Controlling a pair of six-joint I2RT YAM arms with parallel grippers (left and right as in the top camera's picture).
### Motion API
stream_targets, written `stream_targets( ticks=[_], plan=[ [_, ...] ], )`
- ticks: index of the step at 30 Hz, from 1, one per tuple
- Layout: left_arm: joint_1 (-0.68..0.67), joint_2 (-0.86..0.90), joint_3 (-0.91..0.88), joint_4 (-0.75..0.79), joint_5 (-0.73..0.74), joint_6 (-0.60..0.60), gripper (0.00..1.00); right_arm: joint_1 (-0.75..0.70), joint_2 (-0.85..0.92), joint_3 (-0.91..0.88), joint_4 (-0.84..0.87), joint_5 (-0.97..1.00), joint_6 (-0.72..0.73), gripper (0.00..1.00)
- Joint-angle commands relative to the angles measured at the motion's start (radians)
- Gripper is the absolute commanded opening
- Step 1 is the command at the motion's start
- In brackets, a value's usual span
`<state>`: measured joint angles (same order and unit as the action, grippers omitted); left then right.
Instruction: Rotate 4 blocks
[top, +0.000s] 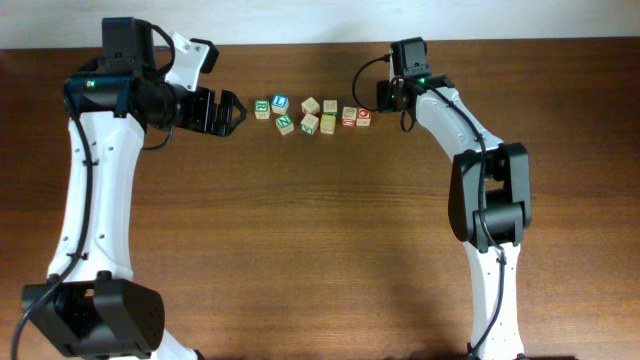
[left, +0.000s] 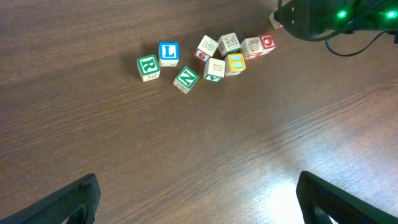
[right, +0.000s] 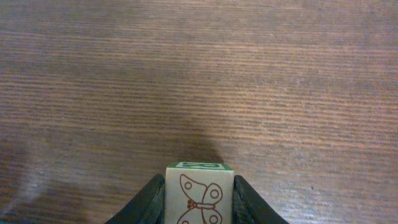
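Wood table (right: 199, 74): right hand (right: 199, 180) pinches a butterfly block (right: 199, 200) (bottom cropped); left hand (top: 238, 109) wide open.

On table (top: 320, 250), far side: row of blocks (top: 310, 113). Left of row, apart: left gripper (top: 235, 110). At right end: right gripper (top: 372, 105), one block (right: 199, 199) between its fingers.

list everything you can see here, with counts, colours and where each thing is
cubes: nine, pale wood with printed faces, clustered between the two grippers
green R cube: one, cluster's left end
blue L cube: one, beside the R
green N cube: one, tilted, on the robot's side of the L
yellow cube: one, mid-cluster
butterfly cube: one, red print, green top, gripped from both sides
table: one, brown wood, under everything
left gripper: one, black, open, empty, left of the cluster
right gripper: one, black, shut on the butterfly cube
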<state>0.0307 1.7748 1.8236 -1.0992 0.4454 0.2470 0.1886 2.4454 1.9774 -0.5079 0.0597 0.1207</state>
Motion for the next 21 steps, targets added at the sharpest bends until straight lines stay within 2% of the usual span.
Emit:
stream_targets(
  ticks=[1,5,9,14,21],
  plan=[
    [0.005,-0.003,0.018,0.002,0.003,0.009,0.99,0.002,0.017,0.009,-0.055,-0.006,0.093,0.29],
    [0.005,-0.003,0.018,0.002,0.003,0.009,0.99,0.002,0.001,0.012,-0.109,-0.049,0.125,0.22],
    [0.005,-0.003,0.018,0.002,0.003,0.009,0.99,0.002,-0.061,0.023,-0.223,-0.106,0.158,0.21],
    [0.005,-0.003,0.018,0.002,0.003,0.009,0.99,0.002,-0.169,0.024,-0.434,-0.188,0.169,0.21],
    [0.005,-0.003,0.018,0.002,0.003,0.009,0.99,0.005,-0.183,0.024,-0.763,-0.209,0.168,0.22]
  ],
)
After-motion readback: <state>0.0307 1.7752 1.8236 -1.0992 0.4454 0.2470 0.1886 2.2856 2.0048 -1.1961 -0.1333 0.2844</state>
